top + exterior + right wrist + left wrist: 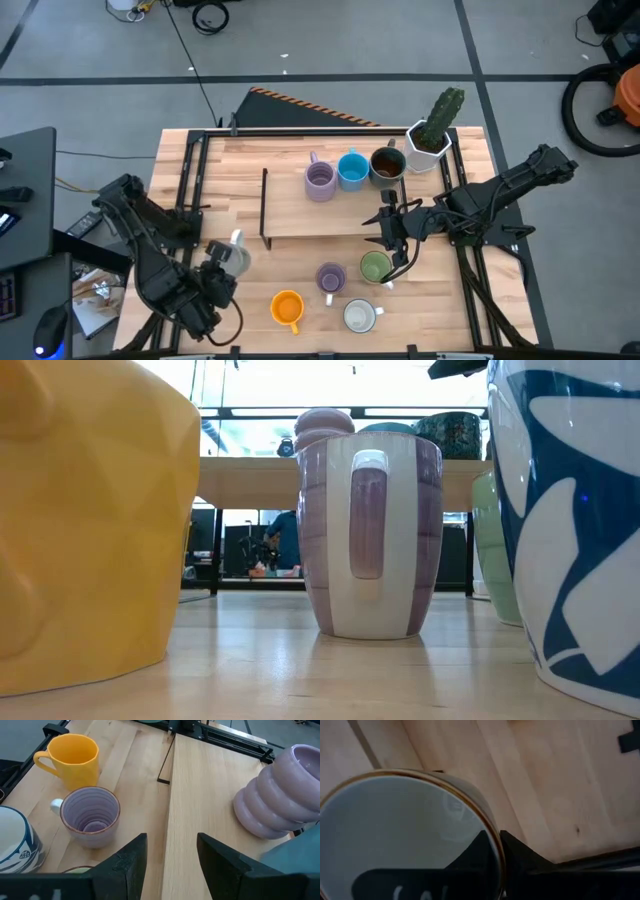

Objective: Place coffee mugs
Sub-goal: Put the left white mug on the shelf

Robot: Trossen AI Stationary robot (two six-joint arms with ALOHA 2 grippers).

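Left gripper (222,272) pinching rim of white mug (236,258) at table's (290,170) left front, right gripper (392,243) hovering spread above green mug (375,266), other mugs standing on shelf (300,220) and table front.

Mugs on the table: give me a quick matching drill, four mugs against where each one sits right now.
Things:
1. orange mug
2. blue mug
3. green mug
4. white mug with the dark rim

Places:
A. on the raised shelf, between the lavender and dark brown mugs
B. gripped by the left gripper
C. near front edge, left of the other white mug
D. just beneath the right gripper

Pairs: 1-C, 2-A, 3-D, 4-B
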